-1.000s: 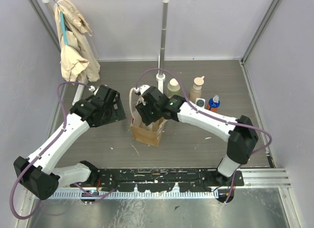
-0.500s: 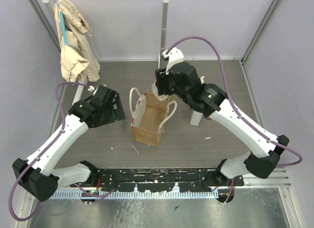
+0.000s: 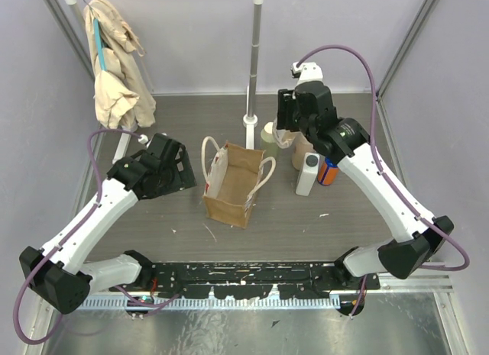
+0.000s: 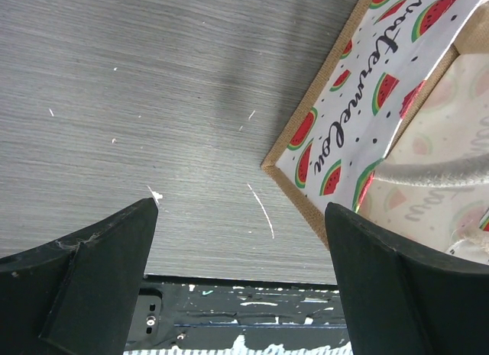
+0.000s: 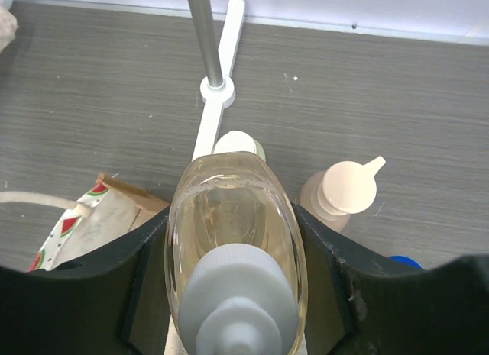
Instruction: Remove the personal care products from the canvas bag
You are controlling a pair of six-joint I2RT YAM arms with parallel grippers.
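Clear plastic, smooth and probably light, so the small clear bottle [image 5: 235, 240] could slip; the right gripper [image 5: 231, 216] pinches it across the broad belly, clear of the white cap [image 5: 237, 298], which looks the surest hold. Just ahead of the gripper stand the olive-green bottle [image 5: 238, 143] and pump-top bottle [image 5: 345, 188]; the canvas bag [image 3: 227, 208] stands off to its left. The left gripper [image 4: 241, 210] hangs spread and empty beside that bag

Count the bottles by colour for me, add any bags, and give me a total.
Olive-green bottle: 1
Tan pump-top bottle: 1
White bottle: 1
Orange-and-blue bottle: 1
Clear bottle, held in the right gripper: 1
Canvas bag: 1
Total: 6
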